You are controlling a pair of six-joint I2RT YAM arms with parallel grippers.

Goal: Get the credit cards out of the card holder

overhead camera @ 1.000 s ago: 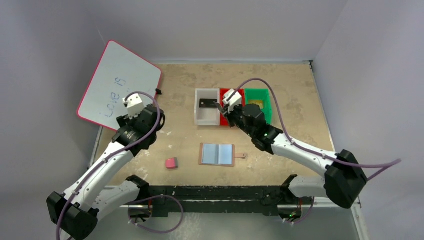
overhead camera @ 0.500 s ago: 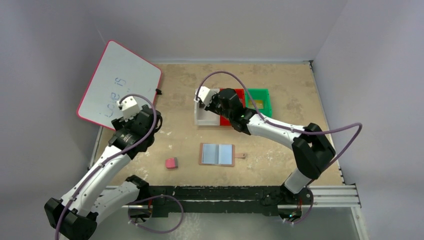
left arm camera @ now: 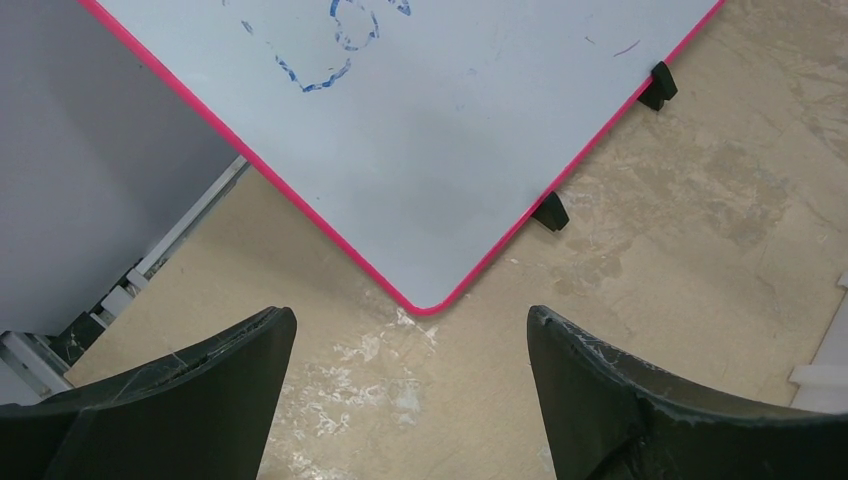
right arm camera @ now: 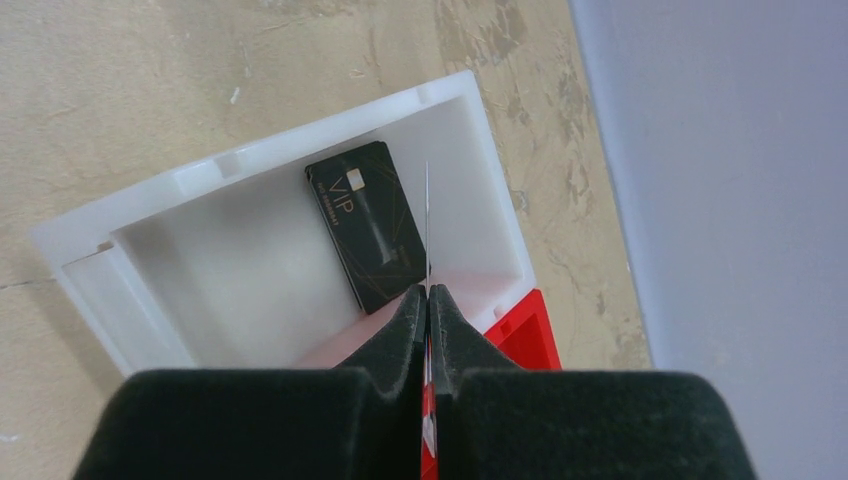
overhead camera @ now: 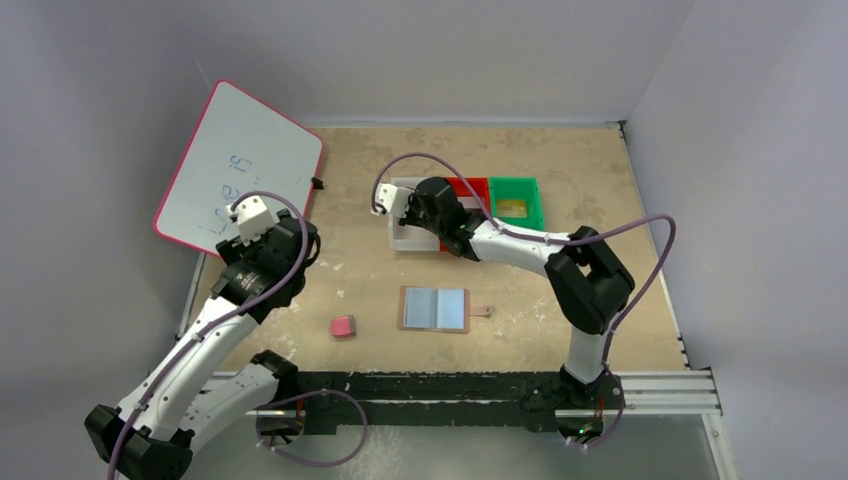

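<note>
While the card holder lies open and flat on the surface near the arm bases, the cards are away at the far bins. The holder's tan leather border frames two pale blue-grey sleeves, and its snap tab sticks out to the right.

The right fingers are pressed together on a thin card. It is held upright and seen edge-on from the wrist, so it shows only as a pale sliver and its face colour cannot be told. It hangs above the white bin, over the side next to the red bin.

On the white bin's floor a black card lies face up, square to the walls. It bears gold "VIP" lettering, a small chip and fine gold lines. From above, the green bin holds what seems to be a gold card, though it is small in that view. The three bins stand side by side in a row.

The left fingers are spread wide with nothing between them. They sit above bare surface at the rounded corner of the pink-edged whiteboard. A pink-and-grey eraser lies left of the holder, apart from it.
</note>
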